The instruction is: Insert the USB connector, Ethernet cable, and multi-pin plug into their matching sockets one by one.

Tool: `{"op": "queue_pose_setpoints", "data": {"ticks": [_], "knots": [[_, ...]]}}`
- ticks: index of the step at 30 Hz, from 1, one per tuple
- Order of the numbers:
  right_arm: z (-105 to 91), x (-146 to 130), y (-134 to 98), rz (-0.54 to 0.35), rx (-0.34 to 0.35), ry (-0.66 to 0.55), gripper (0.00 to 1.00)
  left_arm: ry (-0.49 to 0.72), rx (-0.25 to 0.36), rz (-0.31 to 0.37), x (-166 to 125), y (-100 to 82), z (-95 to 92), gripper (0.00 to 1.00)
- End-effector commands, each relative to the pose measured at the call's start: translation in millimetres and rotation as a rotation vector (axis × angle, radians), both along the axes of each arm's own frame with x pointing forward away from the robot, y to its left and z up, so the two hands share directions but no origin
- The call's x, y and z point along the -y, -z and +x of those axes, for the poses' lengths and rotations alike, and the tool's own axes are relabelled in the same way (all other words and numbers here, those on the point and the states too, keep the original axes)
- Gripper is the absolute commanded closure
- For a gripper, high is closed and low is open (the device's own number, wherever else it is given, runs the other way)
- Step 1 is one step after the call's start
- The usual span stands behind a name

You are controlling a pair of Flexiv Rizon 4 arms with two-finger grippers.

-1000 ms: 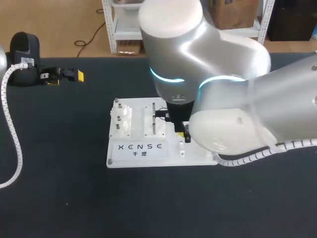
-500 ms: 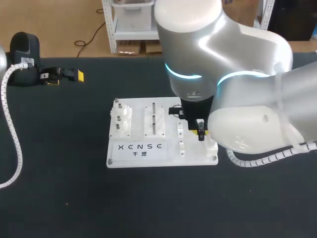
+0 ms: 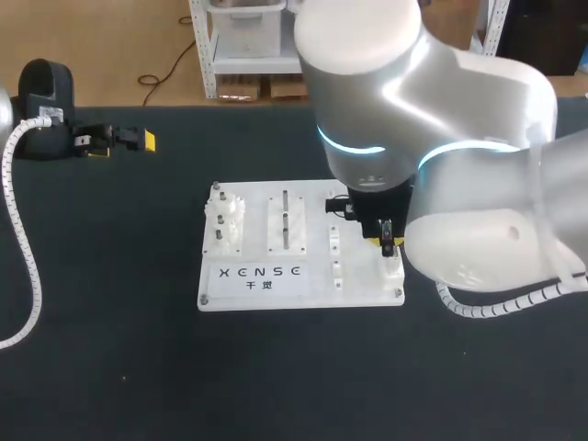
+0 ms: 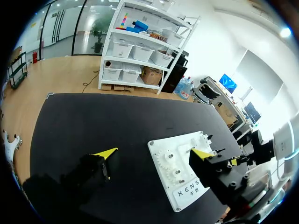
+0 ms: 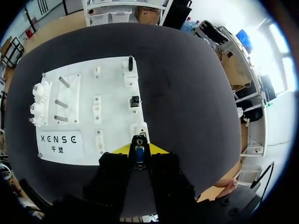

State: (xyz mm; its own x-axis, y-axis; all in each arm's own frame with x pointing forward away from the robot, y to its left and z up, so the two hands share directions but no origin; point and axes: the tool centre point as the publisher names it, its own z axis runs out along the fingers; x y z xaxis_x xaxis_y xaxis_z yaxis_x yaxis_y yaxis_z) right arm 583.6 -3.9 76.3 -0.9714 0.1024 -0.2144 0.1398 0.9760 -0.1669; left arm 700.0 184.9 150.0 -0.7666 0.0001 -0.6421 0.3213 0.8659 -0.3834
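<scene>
Right pincer [image 5: 139, 148]: clamped on the USB connector [image 5: 138, 154], whose long axis runs along the fingers.
Socket [image 5: 140, 129]: just ahead of the yellow tips, near the white board's [image 5: 84, 109] edge; looks lined up to me.
Left pincer [image 4: 154, 154]: gaping, holding nothing, well apart. The right arm is nearer.

Right arm [image 3: 432, 165] bulked over the board's [image 3: 276, 292] right side and closed off that approach. My right gripper [image 5: 139, 149], clamped on the USB connector [image 5: 139, 154], hung at the board's near edge, with socket blocks [image 5: 134, 101] just ahead. Upright pegs [image 3: 286, 219] and the gear block [image 3: 225, 223] crowded the left half. There was room to pass over the black table [image 3: 110, 349] left of and in front of the board. My left gripper [image 4: 153, 156], fingers spread, sat well apart.
</scene>
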Motion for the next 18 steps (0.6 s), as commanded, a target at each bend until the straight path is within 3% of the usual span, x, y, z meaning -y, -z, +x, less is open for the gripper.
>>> {"op": "queue_pose_setpoints", "data": {"ticks": [1, 18], "knots": [[-0.4, 3.1, 3.8, 0.004, 0.009, -0.001, 1.0, 0.0, 0.0, 0.0, 0.0, 0.0, 0.0, 0.0], [4.7, 6.8, 9.7, 0.007, 0.026, -0.031, 1.0, 0.0, 0.0, 0.0, 0.0, 0.0, 0.0, 0.0]]}}
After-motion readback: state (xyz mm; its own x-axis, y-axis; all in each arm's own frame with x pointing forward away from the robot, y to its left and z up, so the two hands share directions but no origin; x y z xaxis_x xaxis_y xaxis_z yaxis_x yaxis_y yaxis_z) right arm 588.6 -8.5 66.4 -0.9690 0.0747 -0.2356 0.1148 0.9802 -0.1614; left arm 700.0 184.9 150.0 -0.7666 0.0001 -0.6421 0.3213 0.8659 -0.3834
